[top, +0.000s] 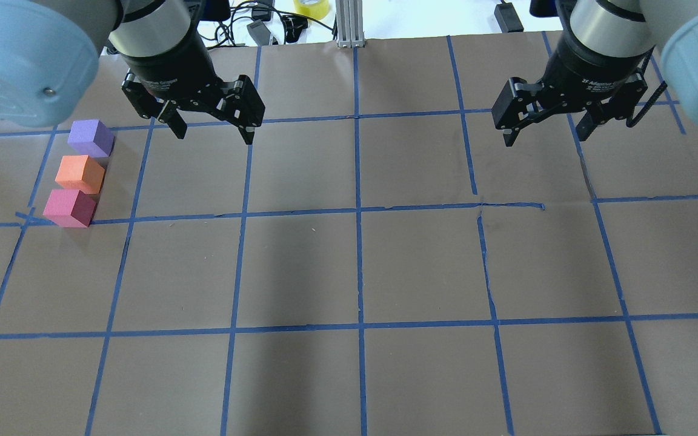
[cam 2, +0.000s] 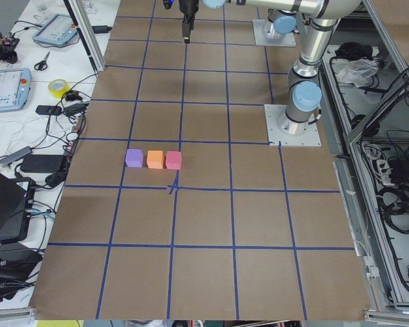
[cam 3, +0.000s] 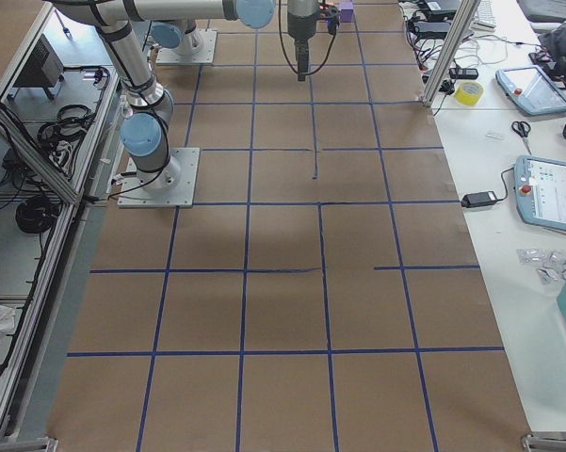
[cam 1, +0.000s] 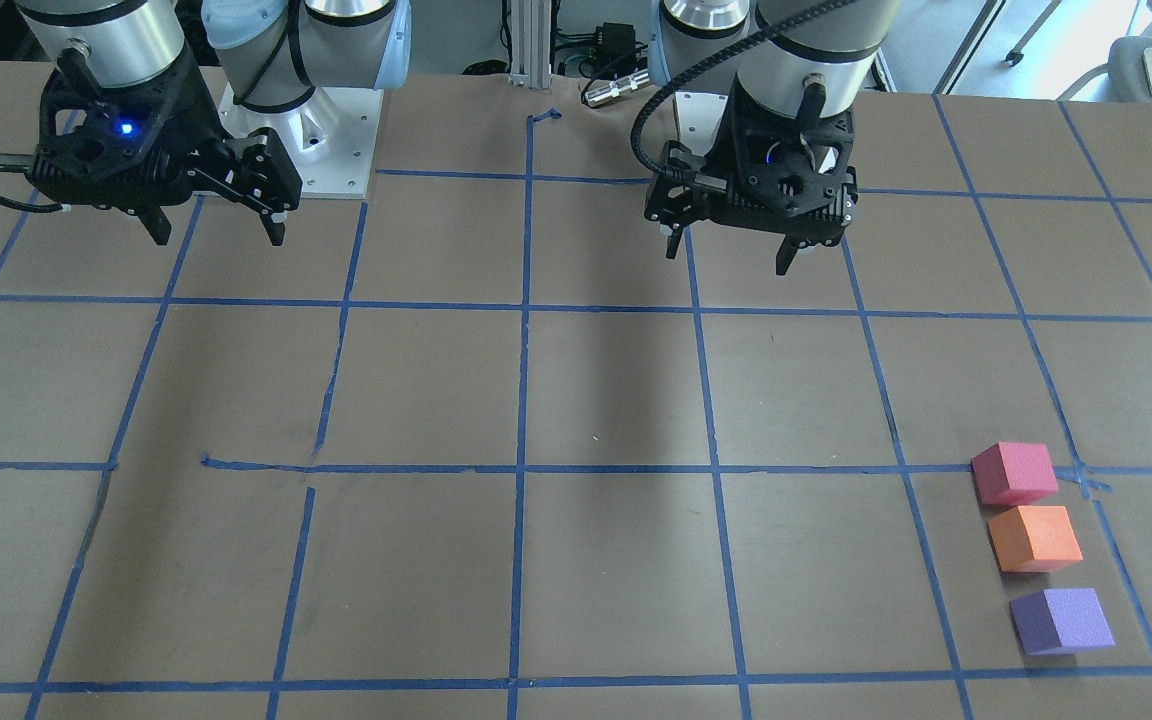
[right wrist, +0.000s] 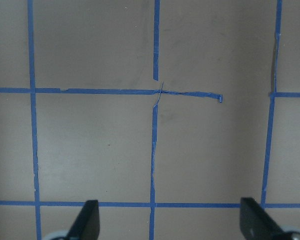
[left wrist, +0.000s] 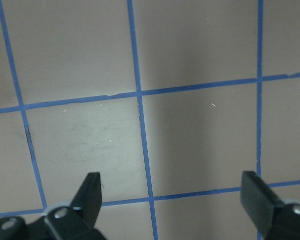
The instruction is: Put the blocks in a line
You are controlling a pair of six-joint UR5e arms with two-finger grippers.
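Broadly, the brown tabletop (top: 422, 266) with its blue tape grid carries everything. Above its far part hang the left gripper (top: 214, 134) and right gripper (top: 544, 138), each with jaws spread and nothing between them. At the left side the pinkish-red block (top: 69, 207), orange block (top: 80, 173) and purple block (top: 91, 137) sit just beside one another in a row, pinkish-red nearest the robot and purple farthest.

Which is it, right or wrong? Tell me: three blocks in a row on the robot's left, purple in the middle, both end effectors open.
Wrong: the orange block is in the middle, between the purple block and the pinkish-red block, as the overhead exterior view shows. The rest holds.
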